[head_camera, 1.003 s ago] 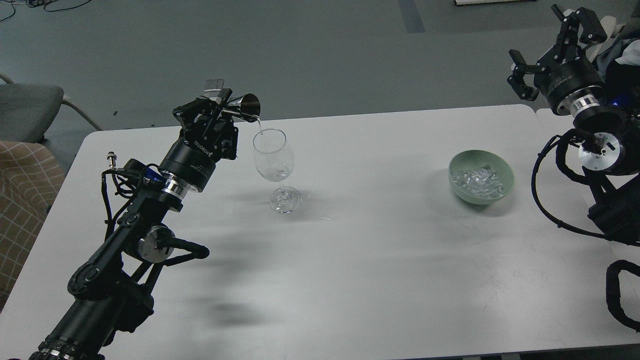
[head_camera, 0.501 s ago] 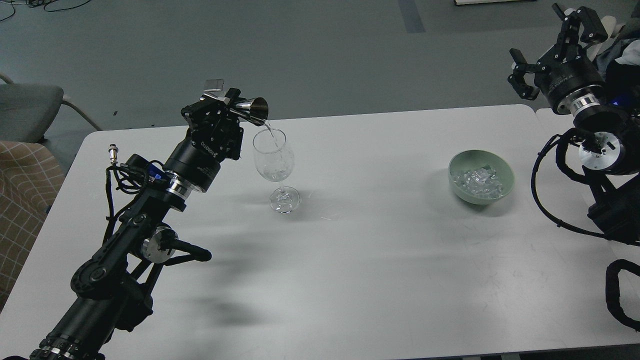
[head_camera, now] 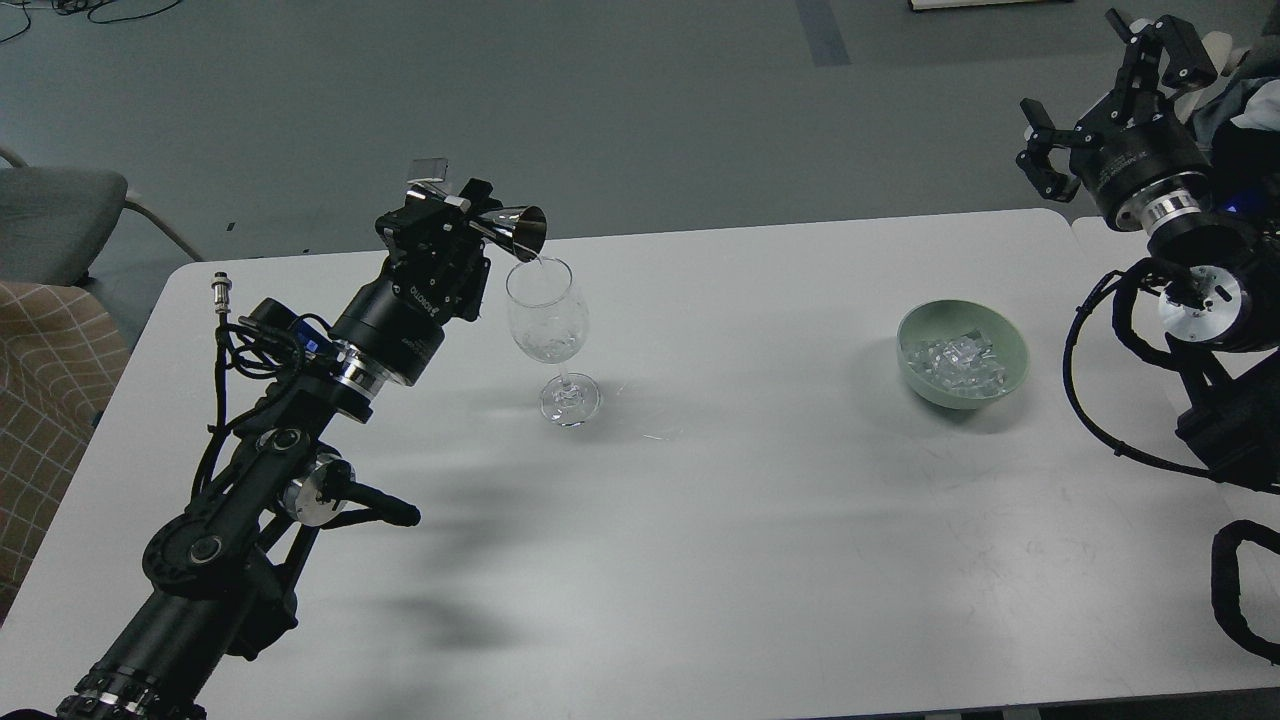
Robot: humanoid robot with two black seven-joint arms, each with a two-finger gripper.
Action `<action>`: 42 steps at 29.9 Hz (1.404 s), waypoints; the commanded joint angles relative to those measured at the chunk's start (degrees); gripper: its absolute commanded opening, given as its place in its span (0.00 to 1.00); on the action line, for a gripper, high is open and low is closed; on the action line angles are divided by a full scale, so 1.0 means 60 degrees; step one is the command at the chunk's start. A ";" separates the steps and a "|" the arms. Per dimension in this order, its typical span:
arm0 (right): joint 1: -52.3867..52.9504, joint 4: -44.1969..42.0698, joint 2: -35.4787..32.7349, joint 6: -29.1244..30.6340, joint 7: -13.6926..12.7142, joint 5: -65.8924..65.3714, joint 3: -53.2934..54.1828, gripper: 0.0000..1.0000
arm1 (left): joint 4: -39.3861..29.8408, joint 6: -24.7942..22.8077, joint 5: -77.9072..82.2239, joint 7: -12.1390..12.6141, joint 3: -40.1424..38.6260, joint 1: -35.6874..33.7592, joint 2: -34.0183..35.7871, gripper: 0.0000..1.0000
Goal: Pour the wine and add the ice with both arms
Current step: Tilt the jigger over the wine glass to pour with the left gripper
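Observation:
A clear stemmed wine glass (head_camera: 549,325) stands on the white table (head_camera: 700,500), left of centre. My left gripper (head_camera: 462,213) is shut on a shiny metal jigger (head_camera: 512,228), tipped on its side with its mouth over the glass rim. A thin trickle of clear wine (head_camera: 529,262) falls from it into the glass. A little liquid lies in the bowl of the glass. A green bowl (head_camera: 1005,345) at the right holds several clear ice chunks (head_camera: 952,362). My right gripper (head_camera: 1100,105) is open and empty, raised beyond the table's far right corner.
A grey chair (head_camera: 50,215) and a checked cushion (head_camera: 45,380) stand off the table's left edge. A second table (head_camera: 1100,245) adjoins at the right. The right arm's body and cables (head_camera: 1180,400) hang over the right edge.
My left gripper has moved right and slightly forward with the jigger, bringing its mouth further over the glass; the stream has thinned. The right arm has barely moved.

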 commanded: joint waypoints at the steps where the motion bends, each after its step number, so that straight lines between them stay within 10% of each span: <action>1: -0.0001 0.0014 0.0003 0.0009 0.0029 0.0000 -0.0014 1.00 | 0.0028 0.0001 0.0015 -0.0002 0.0000 -0.0062 0.0026 0.00; 42: -0.0030 0.0058 0.0003 0.0023 0.0058 0.0000 -0.0043 1.00 | 0.0394 0.0690 0.2431 -0.0427 0.0014 -0.0341 0.0202 0.00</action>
